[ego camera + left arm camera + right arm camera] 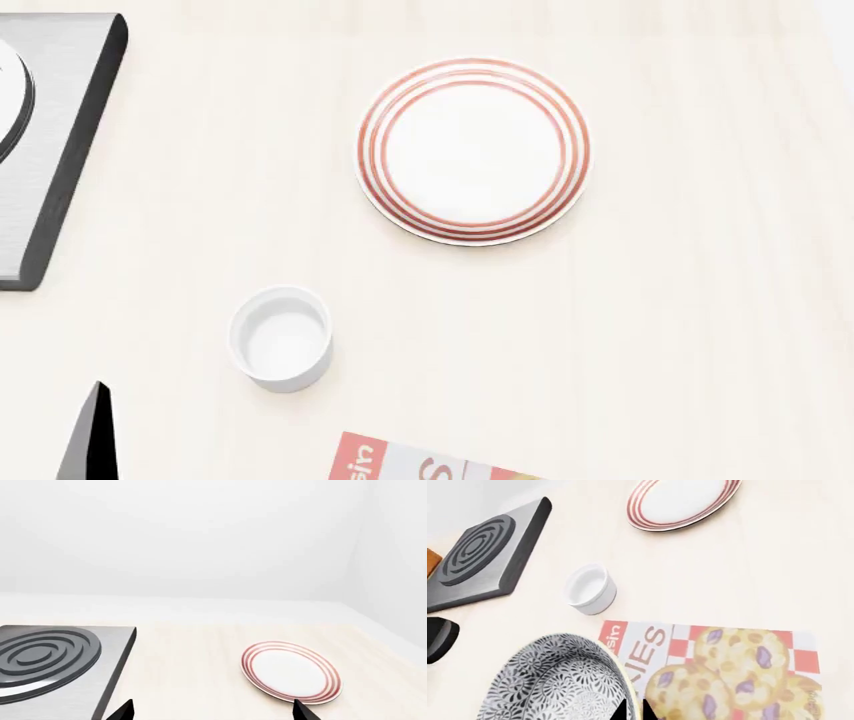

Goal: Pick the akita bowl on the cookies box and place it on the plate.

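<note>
The akita bowl [554, 680], speckled grey and black, fills the near part of the right wrist view and overlaps the left end of the cookies box [727, 670]. My right gripper [634, 712] is shut on the bowl's rim, one fingertip on each side of the wall. I cannot tell whether the bowl rests on the box or hangs above it. The plate [471, 150], white with red rings, lies bare farther out and also shows as the plate [684, 500] and the plate [291, 672]. My left gripper [213, 715] stands open over bare tabletop near the plate. Only a corner of the cookies box [414, 462] shows in the head view.
A small plain white cup [280, 337] stands between the box and the plate, also seen as the cup [590, 587]. A dark stove plate with a ringed burner [47, 655] lies at the left, its edge [60, 150] in the head view. A black part of my left arm [91, 440] shows low left.
</note>
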You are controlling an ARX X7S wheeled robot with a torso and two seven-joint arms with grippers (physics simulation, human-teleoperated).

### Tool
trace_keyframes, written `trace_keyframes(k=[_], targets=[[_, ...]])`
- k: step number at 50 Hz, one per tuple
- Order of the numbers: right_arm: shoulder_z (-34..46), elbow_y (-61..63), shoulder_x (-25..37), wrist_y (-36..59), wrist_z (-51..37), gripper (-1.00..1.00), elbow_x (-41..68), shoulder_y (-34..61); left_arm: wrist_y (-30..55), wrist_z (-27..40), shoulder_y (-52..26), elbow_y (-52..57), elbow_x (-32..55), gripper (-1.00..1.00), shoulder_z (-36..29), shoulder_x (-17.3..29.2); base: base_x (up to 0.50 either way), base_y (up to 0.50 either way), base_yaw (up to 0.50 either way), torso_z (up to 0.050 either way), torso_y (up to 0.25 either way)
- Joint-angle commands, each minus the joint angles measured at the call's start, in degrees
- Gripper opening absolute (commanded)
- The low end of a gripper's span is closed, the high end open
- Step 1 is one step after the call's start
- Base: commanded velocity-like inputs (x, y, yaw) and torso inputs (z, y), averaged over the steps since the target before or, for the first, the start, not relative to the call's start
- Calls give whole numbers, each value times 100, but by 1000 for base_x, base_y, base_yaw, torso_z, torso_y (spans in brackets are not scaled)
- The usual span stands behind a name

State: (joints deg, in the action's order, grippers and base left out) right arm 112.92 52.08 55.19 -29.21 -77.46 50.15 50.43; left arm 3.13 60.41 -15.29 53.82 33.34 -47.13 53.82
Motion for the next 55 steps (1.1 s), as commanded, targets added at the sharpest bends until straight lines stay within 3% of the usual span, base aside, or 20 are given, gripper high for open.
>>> trace_keyframes(k=[1,14,25,45,55], targets=[[-158,278,184,-28,79,-100,65,239,0,7,-6,11,6,100,-2,8,0,0,0,0,0],[-447,111,878,-366,838,-100,1286,1083,-18,-9,-10,-49,22,100,-6,2,0,0,0,0,0],[-616,-208,1035,-406,1351,-100,2111,1539,-48,-13,2,-59,22,100,-2,14,0,0,0,0,0],[-1242,-1374,842,-279,2559,-100,3992,2649,-80,-27,-15,-94,97,100,18,19,0,0,0,0,0],[-1513,-2422,322,-81,3224,-100,4914,2995,-148,-72,-4,-164,123,100,27,12,0,0,0,0,0]])
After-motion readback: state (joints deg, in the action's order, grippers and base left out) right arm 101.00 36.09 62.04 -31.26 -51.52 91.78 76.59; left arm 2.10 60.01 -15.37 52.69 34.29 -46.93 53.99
